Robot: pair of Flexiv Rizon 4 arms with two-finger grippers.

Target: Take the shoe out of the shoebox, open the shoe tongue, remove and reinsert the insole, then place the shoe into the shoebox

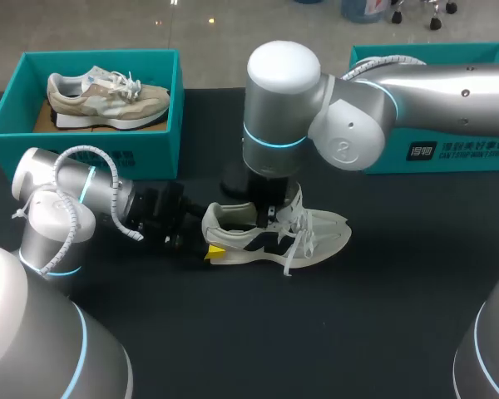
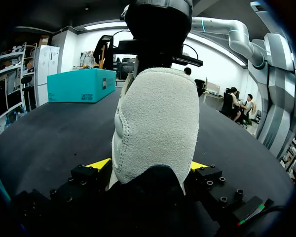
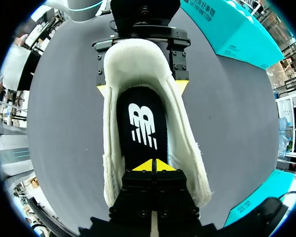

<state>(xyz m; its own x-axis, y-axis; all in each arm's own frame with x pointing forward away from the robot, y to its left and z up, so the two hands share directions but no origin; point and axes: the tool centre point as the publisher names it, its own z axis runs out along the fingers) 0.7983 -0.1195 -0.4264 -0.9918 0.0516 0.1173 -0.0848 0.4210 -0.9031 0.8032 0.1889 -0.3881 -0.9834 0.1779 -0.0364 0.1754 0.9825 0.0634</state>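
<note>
**Heel clamped, fingers down on the insole**

Our right gripper (image 3: 153,166) has its yellow tips drawn together. They sit on the black insole (image 3: 140,123), deep inside the shoe (image 1: 274,239). We cannot tell whether they pinch the insole's edge or only press on it. That arm comes straight down through the opening, which we judge is the only way to get at the insole.

Our left gripper (image 2: 149,170) grips the shoe by its heel, one yellow tip on each side. We judge this hold is there to brace the shoe while the other arm works the insole.

The shoe stands upright on the black table (image 1: 233,332), out of any box, with its laces loose and its tongue spread forward. Behind it, the left box (image 1: 162,133) holds a beige shoe (image 1: 100,96). The right box (image 1: 449,154) lies partly under our right arm, and its inside is hidden.
</note>
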